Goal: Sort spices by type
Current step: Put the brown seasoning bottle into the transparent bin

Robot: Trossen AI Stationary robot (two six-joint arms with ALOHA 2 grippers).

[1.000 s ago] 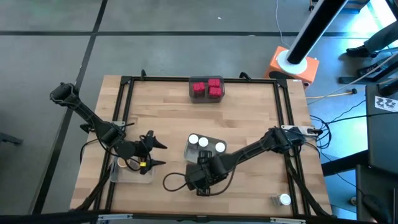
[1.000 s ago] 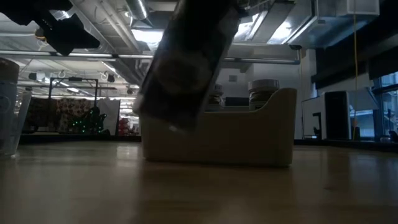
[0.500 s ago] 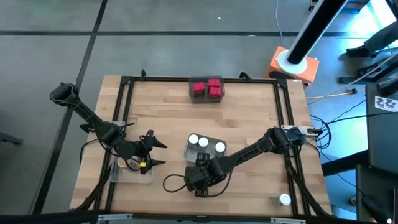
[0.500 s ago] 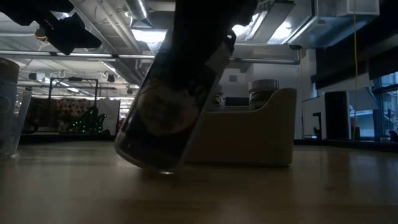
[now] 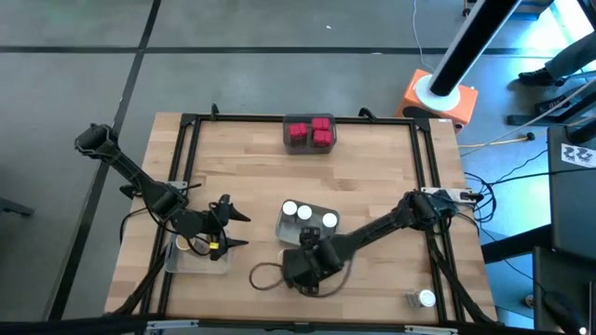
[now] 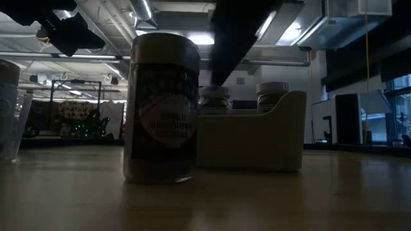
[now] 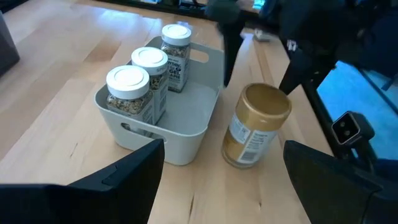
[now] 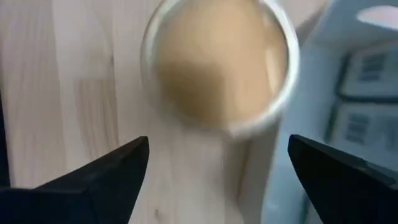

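A tan-topped spice jar (image 7: 256, 124) stands upright on its base on the table (image 6: 270, 192), just by the near side of the grey tray (image 7: 186, 134). Three white-topped jars (image 7: 149, 65) stand in that tray. My right gripper (image 8: 219, 146) hangs open above the tan-topped jar (image 8: 217, 62), pointing down, one finger to either side of the lid without touching it. In the high view the right gripper (image 5: 312, 265) hides this jar. My left gripper (image 5: 239, 230) waits open at the table's left, above a clear tray (image 5: 216, 265) holding another tan-topped jar (image 5: 184, 245).
A dark grey tray with three red blocky jars (image 5: 310, 132) sits at the far edge. One white-topped jar (image 5: 425, 299) lies near the front right corner. A black cable (image 5: 265, 276) loops on the table beside my right gripper. Black rails (image 5: 191, 167) frame the table.
My right gripper has brought the tan-topped jar down, tilted, to the table in front of the grey tray and let go of it. The jar hung slanted then; it now stands upright on its base, clear of the fingers.
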